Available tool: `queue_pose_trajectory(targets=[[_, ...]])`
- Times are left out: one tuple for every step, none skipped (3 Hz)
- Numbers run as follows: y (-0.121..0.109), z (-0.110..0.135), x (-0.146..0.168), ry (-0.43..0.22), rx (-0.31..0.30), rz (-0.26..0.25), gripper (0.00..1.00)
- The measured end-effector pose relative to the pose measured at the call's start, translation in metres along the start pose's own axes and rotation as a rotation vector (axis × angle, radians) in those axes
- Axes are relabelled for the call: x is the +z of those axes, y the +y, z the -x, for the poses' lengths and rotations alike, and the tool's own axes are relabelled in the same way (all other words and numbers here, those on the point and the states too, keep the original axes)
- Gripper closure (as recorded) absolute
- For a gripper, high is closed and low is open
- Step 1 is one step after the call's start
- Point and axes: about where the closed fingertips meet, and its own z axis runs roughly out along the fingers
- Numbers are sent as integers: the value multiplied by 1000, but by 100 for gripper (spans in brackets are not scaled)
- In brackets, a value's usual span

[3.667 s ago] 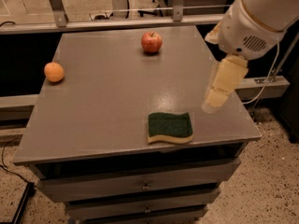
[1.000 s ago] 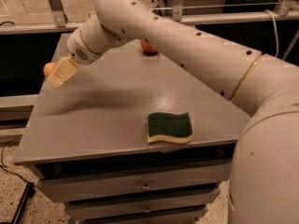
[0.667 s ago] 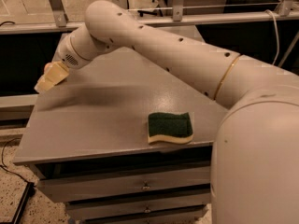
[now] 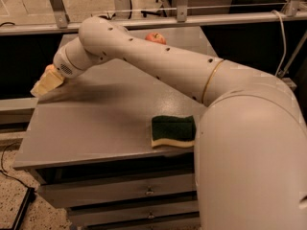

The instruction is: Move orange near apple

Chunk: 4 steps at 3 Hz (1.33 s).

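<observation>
The orange sits at the left edge of the grey table; only a sliver of it shows behind my gripper. My gripper is at that left edge, right against the orange and covering most of it. The red apple sits at the far side of the table, partly hidden behind my arm, which stretches across the tabletop from the right.
A green and yellow sponge lies near the table's front edge. Drawers are below the tabletop. A metal railing runs behind the table. The arm's large body fills the lower right.
The gripper has swung from the right side of the table to the left edge and settled lower over the orange, which now shows only as a sliver.
</observation>
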Motion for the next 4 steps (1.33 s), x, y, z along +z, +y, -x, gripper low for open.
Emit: queue_pose_trajectory(targets=[[-2, -7, 7, -6, 20, -5, 41], [-5, -2, -3, -38, 16, -24, 64], [-5, 8, -37, -80, 0, -67, 87], [-8, -2, -87, -72, -3, -124, 100]])
